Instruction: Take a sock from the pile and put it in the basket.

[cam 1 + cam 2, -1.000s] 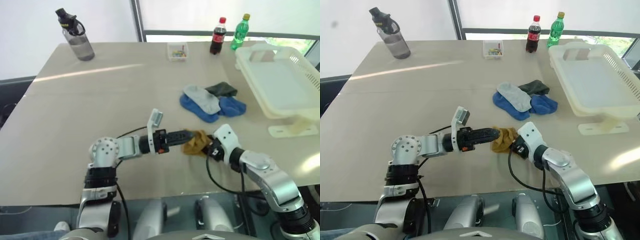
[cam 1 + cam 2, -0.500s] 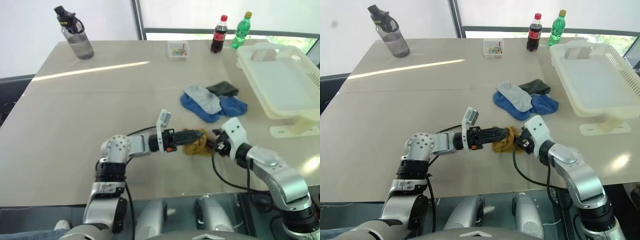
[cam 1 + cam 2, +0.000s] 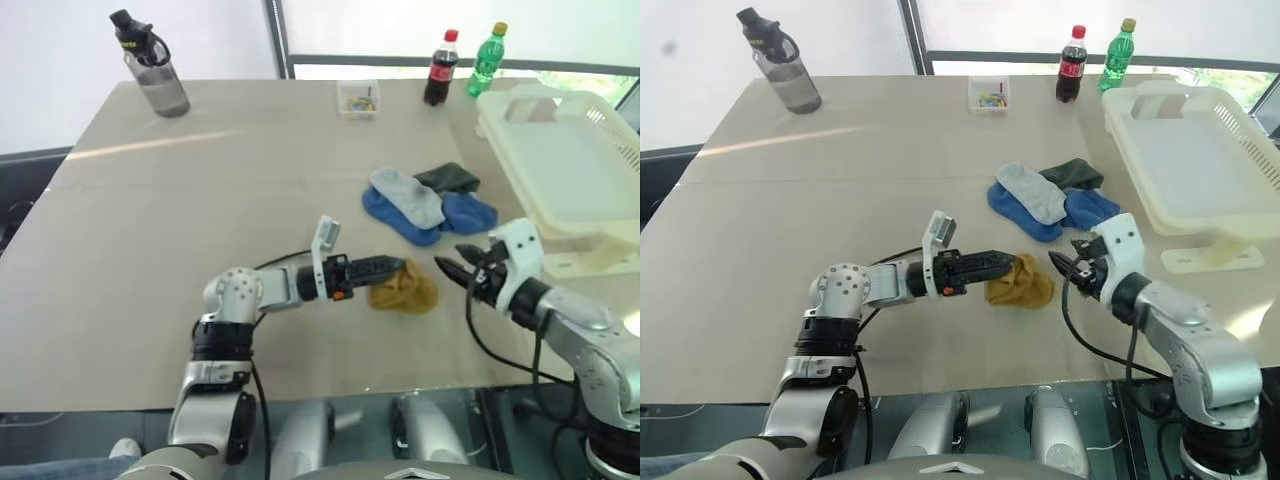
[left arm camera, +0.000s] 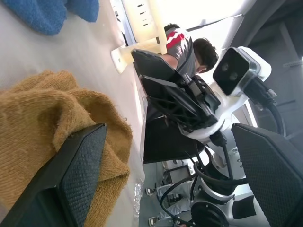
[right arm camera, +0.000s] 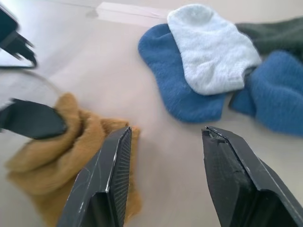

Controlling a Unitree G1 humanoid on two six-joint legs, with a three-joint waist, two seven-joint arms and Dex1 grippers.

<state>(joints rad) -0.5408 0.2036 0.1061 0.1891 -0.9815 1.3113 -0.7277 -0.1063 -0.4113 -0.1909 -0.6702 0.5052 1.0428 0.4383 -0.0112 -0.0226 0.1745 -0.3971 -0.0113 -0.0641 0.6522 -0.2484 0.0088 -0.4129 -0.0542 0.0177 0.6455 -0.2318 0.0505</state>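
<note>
Nearest to us lies the mustard sock (image 3: 402, 290), crumpled on the beige table (image 3: 200, 220), and we take it as our landmark. Our left gripper (image 3: 392, 266) reaches level to its far-left edge with fingers spread wide; one black finger (image 4: 71, 175) presses against the knit while the other stands clear of it, so nothing is pinched. Our right gripper (image 3: 452, 271) hangs just to the right of the mustard sock, apart from it and raised off the table, pointing back toward it. Its two fingers (image 5: 111, 184) stand partly apart with bare table between them, and it carries nothing.

Beyond the mustard sock and a little to the right sits the pile (image 3: 428, 203): a light grey sock (image 5: 208, 47) lying on top of a blue sock (image 5: 177, 94), a second blue sock (image 3: 468, 211) to its right, and a dark green sock (image 3: 447, 178) at the back.

Farther right of the mustard sock, past the pile, the basket (image 3: 560, 165) rests at the table's right edge, its floor bare.

Far beyond the mustard sock, along the back edge, stand a small clear box (image 3: 357, 99), a cola bottle (image 3: 439, 69) and a green bottle (image 3: 486, 47). At the far left corner stands a grey water bottle (image 3: 152, 67).
</note>
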